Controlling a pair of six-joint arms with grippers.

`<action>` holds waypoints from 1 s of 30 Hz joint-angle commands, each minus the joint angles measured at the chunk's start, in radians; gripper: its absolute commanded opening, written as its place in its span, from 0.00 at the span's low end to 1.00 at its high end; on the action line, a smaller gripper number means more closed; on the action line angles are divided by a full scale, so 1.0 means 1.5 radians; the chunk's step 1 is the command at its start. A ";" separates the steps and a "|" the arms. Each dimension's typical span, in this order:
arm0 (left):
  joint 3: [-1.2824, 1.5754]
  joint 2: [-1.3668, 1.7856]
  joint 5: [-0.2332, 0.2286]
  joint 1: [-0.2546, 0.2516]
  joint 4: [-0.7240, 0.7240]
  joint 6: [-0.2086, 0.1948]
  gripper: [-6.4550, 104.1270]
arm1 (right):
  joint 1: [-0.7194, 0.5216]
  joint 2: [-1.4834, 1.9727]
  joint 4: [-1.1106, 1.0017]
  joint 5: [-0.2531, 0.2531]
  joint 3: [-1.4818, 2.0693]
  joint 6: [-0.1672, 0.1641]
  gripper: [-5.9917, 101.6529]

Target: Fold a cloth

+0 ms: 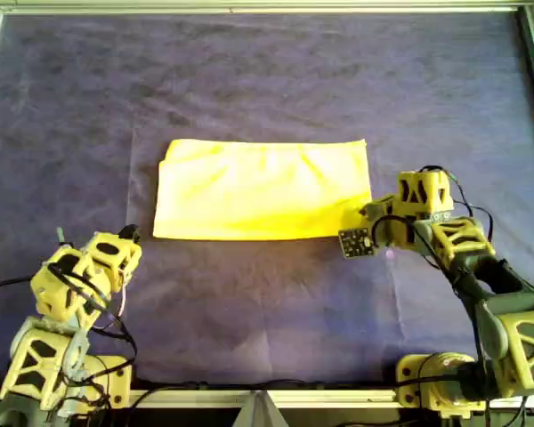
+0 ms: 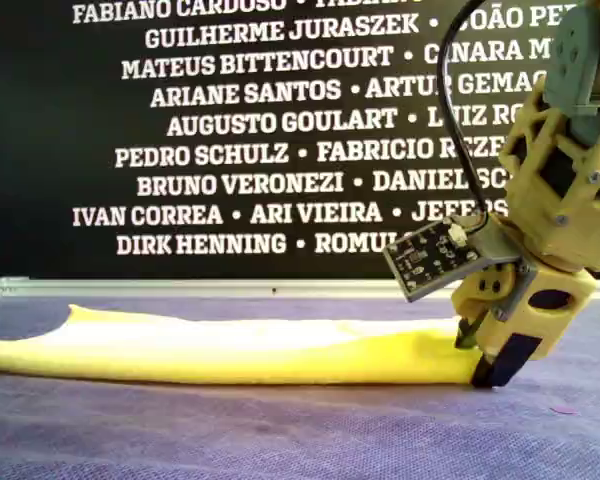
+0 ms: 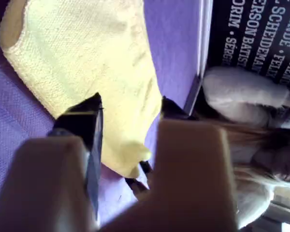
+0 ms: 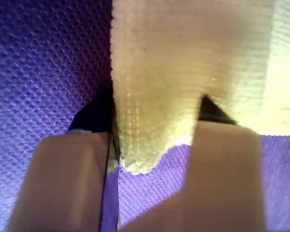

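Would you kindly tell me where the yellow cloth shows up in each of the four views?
Overhead view: the cloth is a rectangle at the centre.
Exterior view: a low strip across the lower half.
Left wrist view: it lies beyond the left tool.
Right wrist view: its corner sits between the right tool jaws.
Shared landmark: the purple sheet beneath it.

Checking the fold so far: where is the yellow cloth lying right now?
In the overhead view the cloth lies folded into a wide rectangle at the middle of the purple sheet; the right claw is at its lower right corner.
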 commanded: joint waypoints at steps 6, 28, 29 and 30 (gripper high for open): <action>-0.009 0.012 -0.001 0.004 0.000 0.002 0.45 | -0.003 0.012 -0.027 -0.005 -0.037 0.000 0.07; -0.009 0.012 0.000 0.003 0.000 0.002 0.45 | 0.114 0.002 -0.028 0.005 -0.262 0.001 0.04; -0.009 0.012 0.000 0.003 0.000 0.002 0.45 | 0.133 -0.002 -0.029 0.005 -0.287 0.001 0.04; -0.009 0.012 0.000 0.003 0.000 0.002 0.45 | 0.153 -0.010 -0.029 0.005 -0.316 0.001 0.04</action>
